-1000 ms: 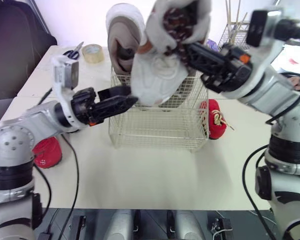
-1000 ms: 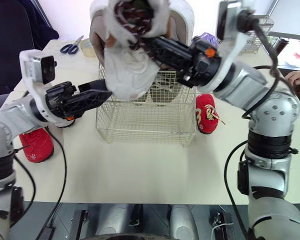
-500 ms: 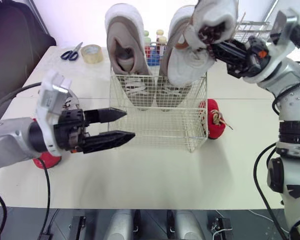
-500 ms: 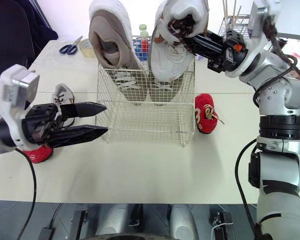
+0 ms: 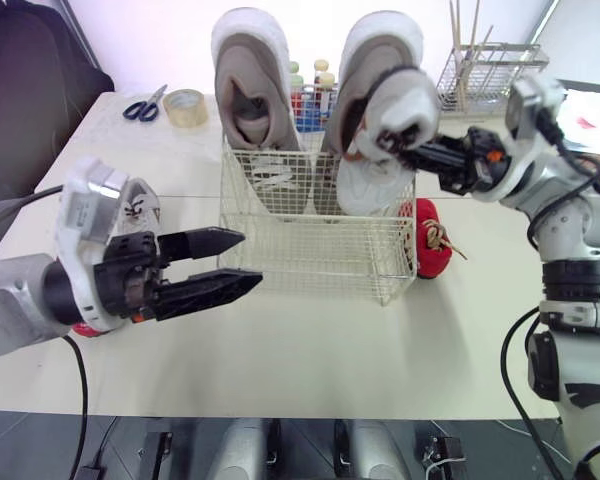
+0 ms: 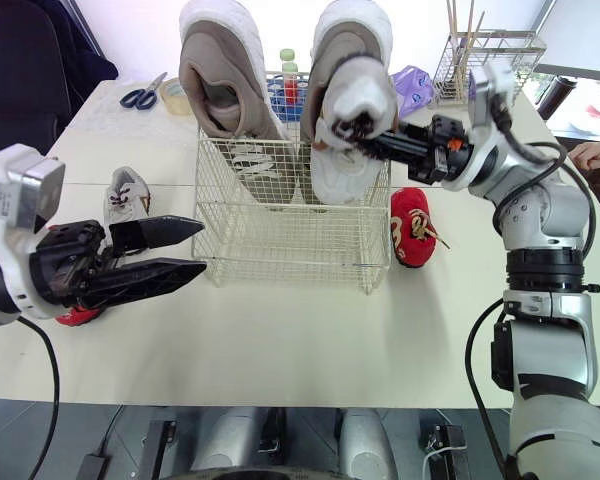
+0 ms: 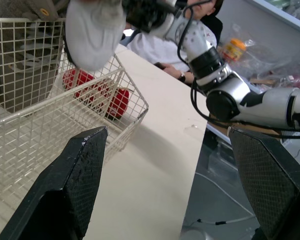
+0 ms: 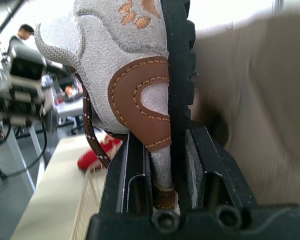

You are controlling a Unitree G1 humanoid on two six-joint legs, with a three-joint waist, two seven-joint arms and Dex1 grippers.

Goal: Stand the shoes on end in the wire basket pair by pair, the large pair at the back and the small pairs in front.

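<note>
Both head views look forward and down from above the near edge of the worktop, with the wire basket at mid-distance. Set side by side, they share almost the whole scene. The left wrist view looks low across the worktop, between the spread fingers of the left tool, to the basket's corner. The right wrist view sits hard against the grey shoe pinched in the right tool.

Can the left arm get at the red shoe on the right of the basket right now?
Probably not. The left pincer hangs open left of the basket, and the red shoe lies by its right side, so the basket stands between them.
</note>
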